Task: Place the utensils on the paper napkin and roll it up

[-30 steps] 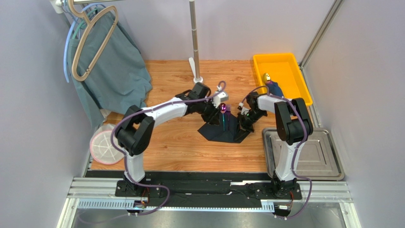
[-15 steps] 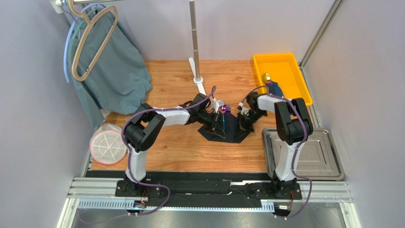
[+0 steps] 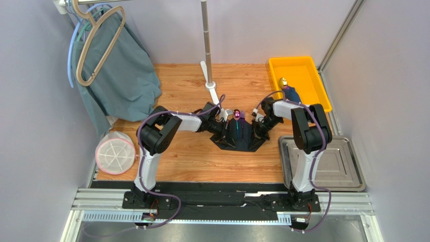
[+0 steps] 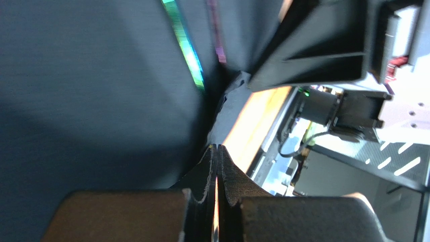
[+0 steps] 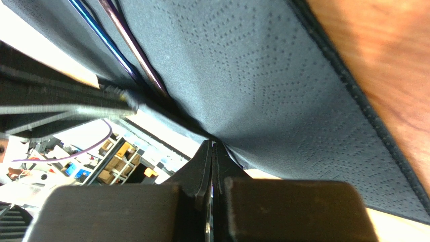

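Black paper napkin sits mid wooden table with iridescent utensils lying along its centre, left gripper pinched tight on the left part of its front edge, right gripper pinched tight on the right part of its front edge, both sides raised off the wood.

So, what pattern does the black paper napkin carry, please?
The black paper napkin shows embossed dotted zigzags; clearest, right wrist view.
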Controlling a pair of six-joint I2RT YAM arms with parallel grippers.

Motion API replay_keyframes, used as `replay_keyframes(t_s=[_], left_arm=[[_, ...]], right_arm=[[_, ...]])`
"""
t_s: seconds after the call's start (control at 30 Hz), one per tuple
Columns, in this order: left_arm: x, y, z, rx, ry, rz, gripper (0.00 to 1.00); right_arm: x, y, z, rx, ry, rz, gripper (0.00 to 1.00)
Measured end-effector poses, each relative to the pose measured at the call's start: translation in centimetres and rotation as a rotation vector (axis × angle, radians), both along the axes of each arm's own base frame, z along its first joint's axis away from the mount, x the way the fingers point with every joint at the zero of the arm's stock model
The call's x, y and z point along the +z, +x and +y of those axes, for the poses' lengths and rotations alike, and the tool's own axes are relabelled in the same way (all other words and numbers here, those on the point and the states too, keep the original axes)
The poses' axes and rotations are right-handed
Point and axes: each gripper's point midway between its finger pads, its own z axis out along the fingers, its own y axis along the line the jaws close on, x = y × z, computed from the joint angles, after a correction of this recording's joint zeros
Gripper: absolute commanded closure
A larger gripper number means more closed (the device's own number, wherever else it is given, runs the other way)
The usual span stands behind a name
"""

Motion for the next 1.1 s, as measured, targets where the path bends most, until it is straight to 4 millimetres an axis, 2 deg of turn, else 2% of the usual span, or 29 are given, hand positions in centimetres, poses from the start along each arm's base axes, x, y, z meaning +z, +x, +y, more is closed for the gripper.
replay_keyframes(t_s=[0.13,0.37,0.67,0.87,1.1], left_arm=[[-0.9,0.1,0.5,0.012,0.028,0.017,1.00],[-1.1,0.1,0.6,0.012,0.033,0.015,1.00],[-1.0,0.1,0.6,0.012,0.043,0.020,1.00],[-1.0,0.1,0.6,0.011,0.043,0.019,1.00],[-1.0,0.1,0.6,0.011,0.043,0.018,1.00]], right_arm=[[0.0,0.0,0.0,0.001,0.000,-0.001,1.00],[0.3,0.6,0.1,0.018,0.012,-0.036,1.00],[3.0,1.1,2.3,0.040,0.126,-0.119,1.00],[2.3,0.4,3.0,0.059,0.134,-0.095,1.00],[0.6,-0.1,2.5,0.064,0.102,-0.065,1.00]])
